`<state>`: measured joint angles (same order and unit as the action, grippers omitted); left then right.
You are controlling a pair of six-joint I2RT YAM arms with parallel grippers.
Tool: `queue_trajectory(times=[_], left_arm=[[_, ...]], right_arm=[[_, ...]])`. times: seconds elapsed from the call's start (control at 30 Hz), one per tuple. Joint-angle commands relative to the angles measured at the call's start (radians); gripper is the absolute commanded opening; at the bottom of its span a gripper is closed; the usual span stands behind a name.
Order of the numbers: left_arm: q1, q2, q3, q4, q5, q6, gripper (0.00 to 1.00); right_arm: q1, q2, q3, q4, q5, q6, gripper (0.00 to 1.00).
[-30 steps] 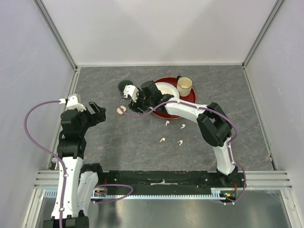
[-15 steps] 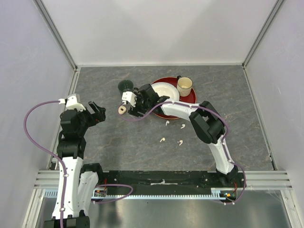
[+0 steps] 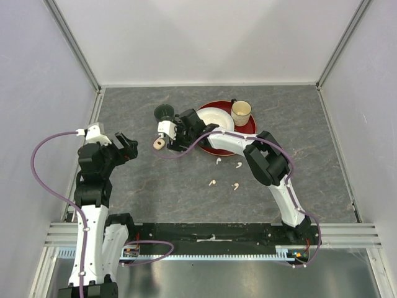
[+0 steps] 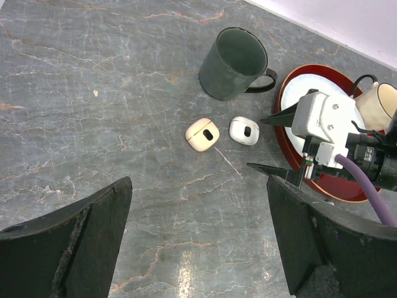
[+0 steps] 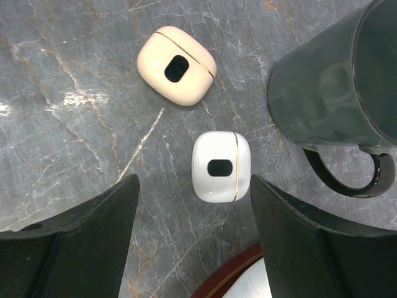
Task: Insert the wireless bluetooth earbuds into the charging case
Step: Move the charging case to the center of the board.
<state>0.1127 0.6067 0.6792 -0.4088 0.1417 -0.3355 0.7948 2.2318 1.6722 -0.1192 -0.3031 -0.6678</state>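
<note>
Grey marbled surface (image 3: 155, 198) carries all items. Right end effector (image 5: 193, 186): released, fingers spread wide, nothing between them. It is poised over the white charging case (image 5: 221, 166), which lies flat and closed in the gap just ahead of the fingertips, nearer the finger on the side of the dark green mug (image 5: 335, 81). The case's lid seam runs along the line of the fingers on its mug side, and its dark oval window lies crosswise to them. Peach charging case (image 5: 177, 66): also flat and closed, farther ahead of the same end effector, toward the other finger's side and apart from the white case. Its long axis is set diagonally and its seam is on the far edge. The mug stands upright ahead of the end effector, handle turned back toward it. Wireless bluetooth earbuds (image 3: 218, 161): four, loose on the surface, well behind the right end effector beside its forearm; too small to tell which way each points. Left end effector (image 4: 200, 186): released, fingers fully apart, empty, with both cases lying well ahead of it.
</note>
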Motion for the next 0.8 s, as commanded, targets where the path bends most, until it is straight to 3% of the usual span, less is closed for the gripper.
queue_trajectory(times=[0.0,0.4,0.77], left_arm=[[0.013,-0.004,-0.006,0.044,0.036,-0.03,0.95],[0.027,0.004,-0.007,0.048,0.047,-0.031,0.95],[0.045,0.011,-0.009,0.053,0.064,-0.034,0.95]], right_arm=[[-0.012,0.045,0.075,-0.008,-0.031,-0.042,0.79],[-0.043,0.143,0.201,-0.077,-0.076,-0.058,0.8],[-0.062,0.233,0.383,-0.35,-0.108,-0.127,0.77]])
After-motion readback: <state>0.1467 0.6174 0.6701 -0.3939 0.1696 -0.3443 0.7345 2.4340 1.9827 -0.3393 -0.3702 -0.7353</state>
